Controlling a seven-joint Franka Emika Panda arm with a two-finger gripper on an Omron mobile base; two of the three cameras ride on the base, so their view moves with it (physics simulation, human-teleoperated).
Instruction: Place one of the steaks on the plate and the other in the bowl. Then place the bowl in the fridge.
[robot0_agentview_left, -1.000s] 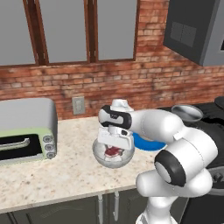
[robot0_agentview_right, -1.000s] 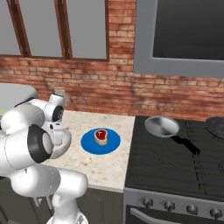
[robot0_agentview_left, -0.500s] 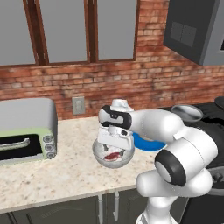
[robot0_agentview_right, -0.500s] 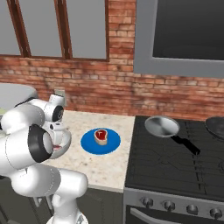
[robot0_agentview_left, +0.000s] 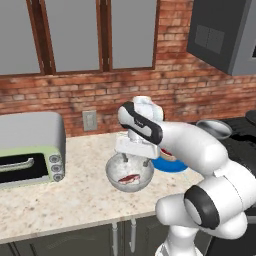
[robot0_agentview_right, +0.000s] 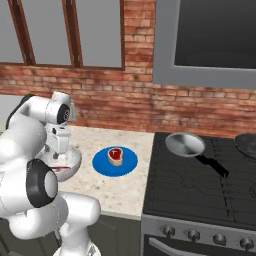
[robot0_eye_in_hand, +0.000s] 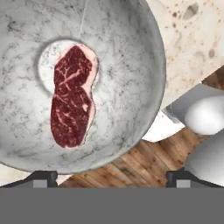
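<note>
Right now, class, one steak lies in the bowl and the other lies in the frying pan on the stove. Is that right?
Not quite. One steak does lie in the bowl, but the other steak lies on the blue plate on the counter, not in the frying pan. The right base view shows it.

Kitchen, stove (robot0_agentview_right: 200, 185), toaster oven (robot0_agentview_left: 30, 150), stone counter (robot0_agentview_left: 60, 200)
</note>
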